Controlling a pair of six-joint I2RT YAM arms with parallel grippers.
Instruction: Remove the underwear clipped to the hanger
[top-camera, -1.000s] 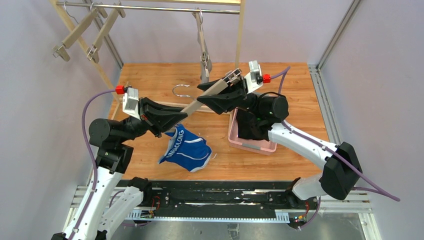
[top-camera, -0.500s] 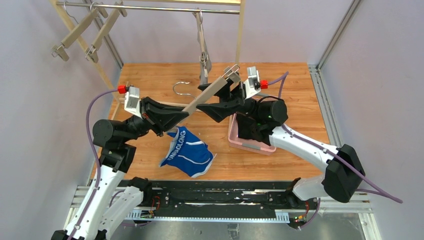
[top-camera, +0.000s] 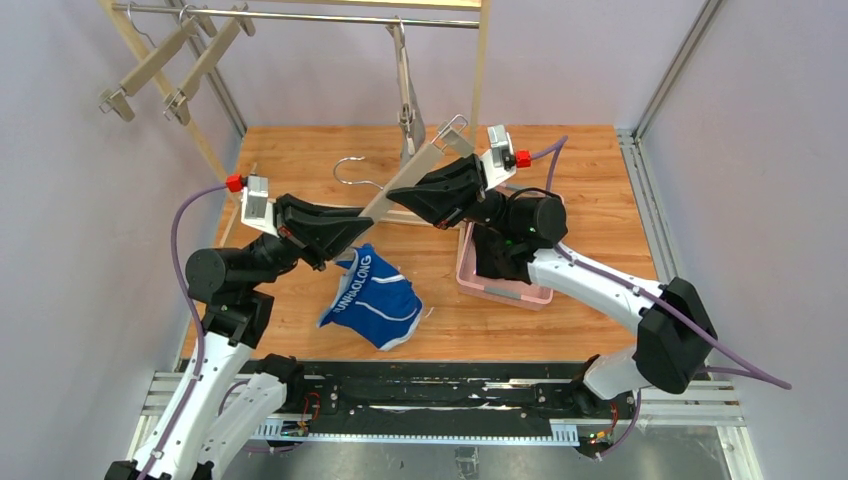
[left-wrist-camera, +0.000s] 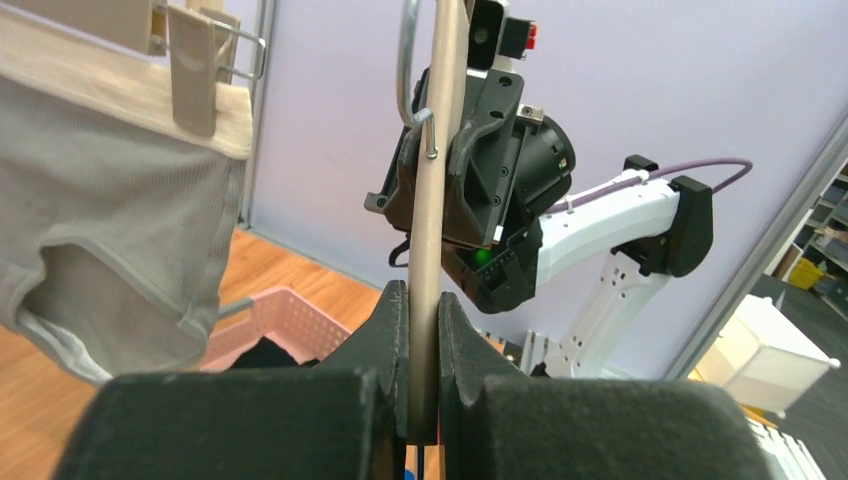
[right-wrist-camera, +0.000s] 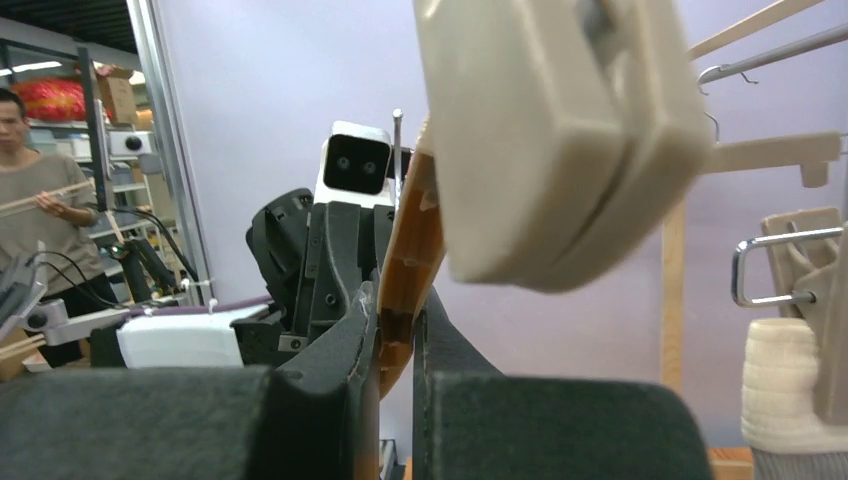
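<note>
A wooden clip hanger (top-camera: 425, 160) is held tilted between both arms, its metal hook (top-camera: 352, 170) pointing left. My left gripper (top-camera: 362, 229) is shut on the hanger's lower end; the bar (left-wrist-camera: 440, 150) stands between its jaws (left-wrist-camera: 423, 300). My right gripper (top-camera: 407, 194) is shut on the hanger's middle (right-wrist-camera: 410, 240), just below a clip (right-wrist-camera: 560, 130). The blue briefs (top-camera: 375, 298) with white lettering hang from beside the left gripper down to the table. The black briefs (top-camera: 498, 255) lie in the pink basket (top-camera: 505, 292). The grey briefs (left-wrist-camera: 120, 230) are clipped on another hanger.
A rack rail (top-camera: 300, 16) crosses the back, with two empty clip hangers (top-camera: 160, 60) at its left and one hanger (top-camera: 404, 80) seen edge-on at centre. A wooden post (top-camera: 483, 60) stands behind. Metal frame posts border the table.
The hanger has turned slightly; its upper end and hook moved slightly back toward the rail. The blue briefs barely shifted.
</note>
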